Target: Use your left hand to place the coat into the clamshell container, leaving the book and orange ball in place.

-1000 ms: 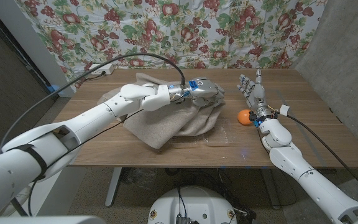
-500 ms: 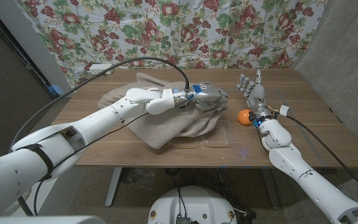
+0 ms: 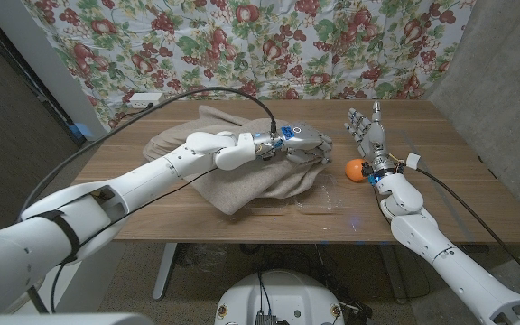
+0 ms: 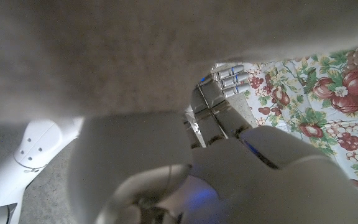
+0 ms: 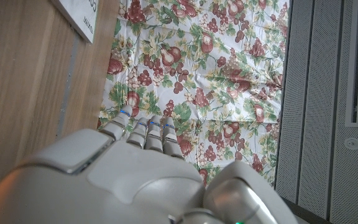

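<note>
Beige coat point(image 3: 242, 176) is bunched mid-desk point(image 3: 477, 194), partly draped over the clear clamshell point(image 3: 319, 200). Left hand point(image 3: 303, 143) grips a fold of it. Right hand point(image 3: 366, 135) stands upright, fingers apart, empty. Risk: trailing fabric could snag the lid or sweep the ball point(image 3: 357, 169) just beside it. Book hidden.

coat point(image 3: 242, 171) left of orange ball point(image 3: 356, 169), on table point(image 3: 477, 194)

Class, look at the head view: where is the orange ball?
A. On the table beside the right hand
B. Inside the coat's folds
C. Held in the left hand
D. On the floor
A: the orange ball sits on the table just beside the right hand, apart from the coat.
</note>
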Action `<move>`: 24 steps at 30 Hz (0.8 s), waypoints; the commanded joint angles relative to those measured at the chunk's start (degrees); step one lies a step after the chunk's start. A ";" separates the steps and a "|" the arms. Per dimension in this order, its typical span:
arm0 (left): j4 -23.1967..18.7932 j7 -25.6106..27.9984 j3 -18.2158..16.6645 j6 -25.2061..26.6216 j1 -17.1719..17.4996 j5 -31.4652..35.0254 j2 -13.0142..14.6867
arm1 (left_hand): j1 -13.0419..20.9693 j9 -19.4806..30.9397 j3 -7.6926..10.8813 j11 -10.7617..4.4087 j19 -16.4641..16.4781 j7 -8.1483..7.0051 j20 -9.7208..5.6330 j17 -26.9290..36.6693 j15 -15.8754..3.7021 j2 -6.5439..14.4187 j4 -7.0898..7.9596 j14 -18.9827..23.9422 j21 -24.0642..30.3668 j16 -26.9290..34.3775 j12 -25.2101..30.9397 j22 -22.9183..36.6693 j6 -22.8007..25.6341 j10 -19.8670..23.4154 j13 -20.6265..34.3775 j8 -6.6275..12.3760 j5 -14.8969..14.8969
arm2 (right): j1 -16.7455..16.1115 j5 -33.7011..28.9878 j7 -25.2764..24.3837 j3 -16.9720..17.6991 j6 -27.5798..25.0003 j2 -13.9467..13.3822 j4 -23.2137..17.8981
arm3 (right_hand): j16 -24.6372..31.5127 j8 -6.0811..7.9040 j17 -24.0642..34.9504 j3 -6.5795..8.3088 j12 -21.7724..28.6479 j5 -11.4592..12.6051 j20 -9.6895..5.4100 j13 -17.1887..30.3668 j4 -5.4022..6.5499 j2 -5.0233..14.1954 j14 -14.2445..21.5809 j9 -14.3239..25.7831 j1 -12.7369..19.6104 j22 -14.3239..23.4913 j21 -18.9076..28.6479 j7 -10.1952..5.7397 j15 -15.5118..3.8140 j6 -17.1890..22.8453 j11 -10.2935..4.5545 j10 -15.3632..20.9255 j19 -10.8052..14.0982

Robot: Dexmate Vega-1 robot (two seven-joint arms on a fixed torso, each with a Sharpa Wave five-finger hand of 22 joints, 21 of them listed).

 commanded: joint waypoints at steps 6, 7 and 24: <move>-8.03 4.86 -5.53 5.94 4.25 -1.83 2.65 | -5.21 -2.72 2.93 0.04 -0.04 -1.90 -2.98 -2.89 -9.12 -1.78 0.01 -1.36 -0.62 -6.73 -5.40 -5.70 -0.94 -1.43 -4.47 -2.38 -3.04 | 0.27 0.00 0.44 -0.45 -0.21 0.10 0.09 | 0.33 -0.06 0.22 0.46 0.31 -0.29 0.40 0.22 0.11 0.28 0.29 0.17 0.19 0.26 0.22 -0.08 -0.30 0.39 -0.05 0.69 0.24; -8.60 5.32 -5.94 6.27 4.70 -1.86 2.82 | -5.45 -2.87 3.08 0.02 -0.17 -2.16 -2.92 -3.00 -9.10 -1.88 0.01 -1.35 -0.71 -6.95 -5.65 -5.95 -1.17 -1.45 -4.67 -2.60 -3.24 | 0.25 0.01 0.43 -0.47 -0.23 0.10 0.05 | 0.33 -0.05 0.22 0.46 0.31 -0.30 0.36 0.22 0.12 0.29 0.30 0.17 0.19 0.26 0.22 -0.07 -0.28 0.41 -0.09 0.69 0.24; -14.28 9.43 -10.60 11.19 9.47 -1.77 4.39 | -8.55 -3.56 5.41 -0.02 -1.04 -2.87 -2.63 -4.73 -9.03 -2.47 -0.17 -2.65 -1.10 -10.62 -8.54 -7.88 -1.24 -1.19 -6.47 -3.67 -5.91 | 1.17 -0.24 1.19 -1.26 -1.63 -0.32 -0.10 | 0.33 -0.04 0.22 0.51 0.32 -0.34 0.40 0.22 0.16 0.34 0.33 0.17 0.13 0.26 0.21 -0.08 -0.26 0.46 -0.07 0.75 0.23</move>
